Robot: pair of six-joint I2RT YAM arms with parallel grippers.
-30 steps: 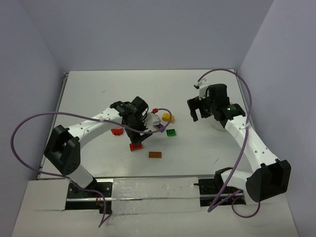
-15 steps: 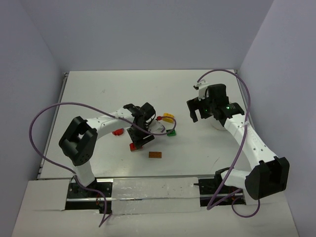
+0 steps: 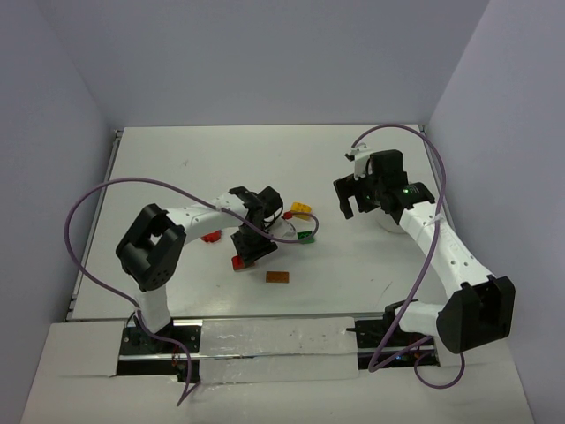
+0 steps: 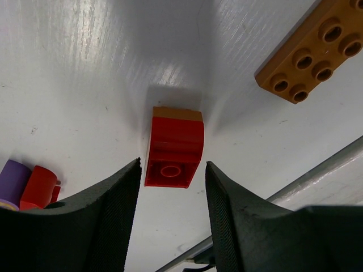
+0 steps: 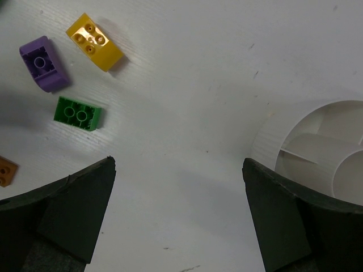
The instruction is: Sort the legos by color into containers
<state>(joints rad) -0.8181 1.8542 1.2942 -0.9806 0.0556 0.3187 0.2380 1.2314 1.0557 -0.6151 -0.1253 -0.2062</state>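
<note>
Astride a red lego (image 4: 174, 148), the left gripper (image 4: 172, 165) is open; right gripper (image 5: 178, 163) too.

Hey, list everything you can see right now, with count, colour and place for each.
red legos: 2, red, one between left gripper jaws, one left of it
orange-brown lego: 1, orange-brown, nearer the bases than that red one
yellow lego: 1, yellow, centre
purple legos: 2, purple, one beside yellow, one beside the left red lego
green lego: 1, green, beside purple
cup: 1, white, divided, right of the legos
left gripper: 1, black, astride a red lego
right gripper: 1, black, open, between legos and cup
</note>
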